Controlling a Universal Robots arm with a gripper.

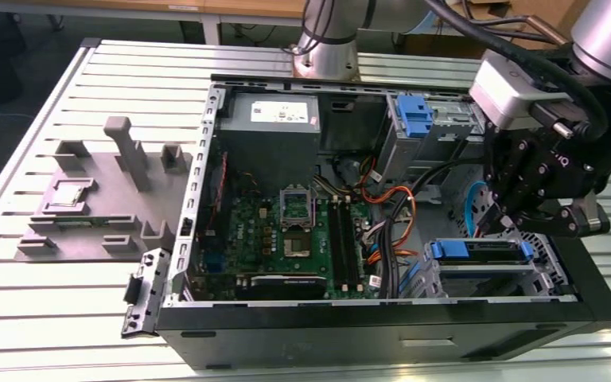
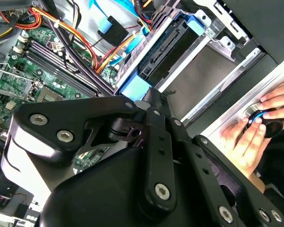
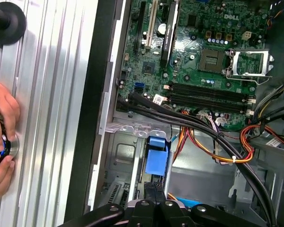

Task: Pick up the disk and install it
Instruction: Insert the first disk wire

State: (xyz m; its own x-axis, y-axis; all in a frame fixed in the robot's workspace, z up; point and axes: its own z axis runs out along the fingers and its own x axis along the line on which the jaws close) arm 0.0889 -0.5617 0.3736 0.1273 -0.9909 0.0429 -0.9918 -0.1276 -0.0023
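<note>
Disk (image 1: 484, 253) sits in the drive cage (image 1: 544, 256) at the case (image 1: 391, 334) corner, on the exterior view's right. Claw (image 1: 505, 229) is just above, drawn together at its blue end; pinching or only touching, I cannot tell. I'd hold it square to the cage walls and press slowly. In both wrist views a person's hand (image 2: 248, 135) rests on a knob (image 2: 260, 116) on the bench (image 3: 52, 94); the exterior view places the cage within the case.

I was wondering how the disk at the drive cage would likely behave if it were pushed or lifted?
The disk looks like a flat metal slab, so it is probably stiff and heavy for its size. Lying flat with blue rails at the drive cage, it would likely slide rather than roll or tip. Its exposed connector edge seems fragile.
</note>
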